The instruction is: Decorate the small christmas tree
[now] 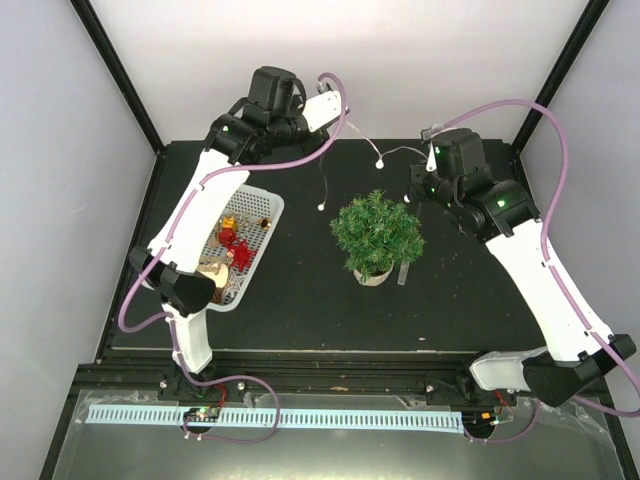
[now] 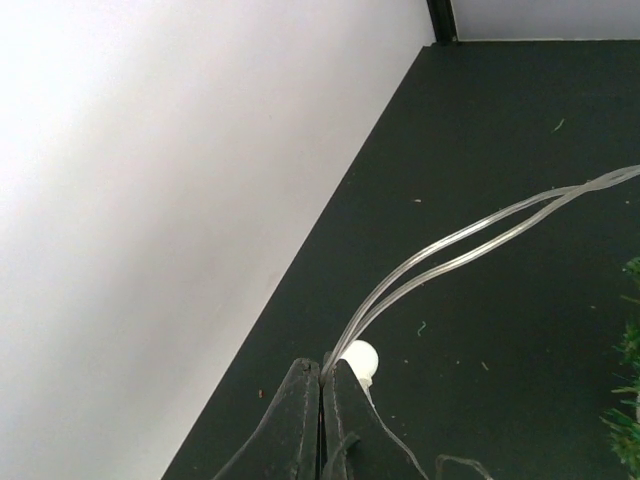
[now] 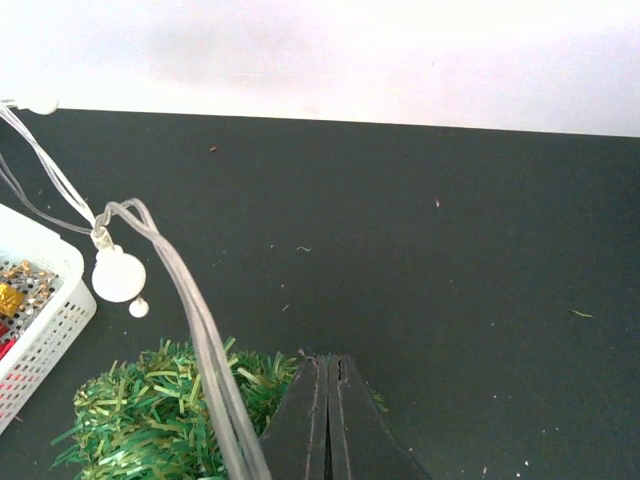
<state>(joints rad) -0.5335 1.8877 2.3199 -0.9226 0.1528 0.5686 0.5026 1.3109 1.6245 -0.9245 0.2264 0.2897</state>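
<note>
The small christmas tree (image 1: pixel 376 233), bushy green in a whitish pot, stands at the middle of the black table. A clear-wired string of lights (image 1: pixel 362 140) hangs between my two grippers behind the tree. My left gripper (image 1: pixel 338 112) (image 2: pixel 322 372) is shut on the wire, with a white bulb (image 2: pixel 358 358) right at its tips. My right gripper (image 1: pixel 432 152) (image 3: pixel 326 362) is shut above the tree's (image 3: pixel 150 420) far side. The wire (image 3: pixel 195 320) runs past its left finger; none shows between the tips. Another bulb (image 3: pixel 118 277) dangles over the table.
A white mesh basket (image 1: pixel 262 200) of red and gold ornaments sits left of the tree, under the left arm. White walls close the table's back and sides, and black posts stand at the back corners. A bulb (image 1: pixel 321 207) hangs low between basket and tree.
</note>
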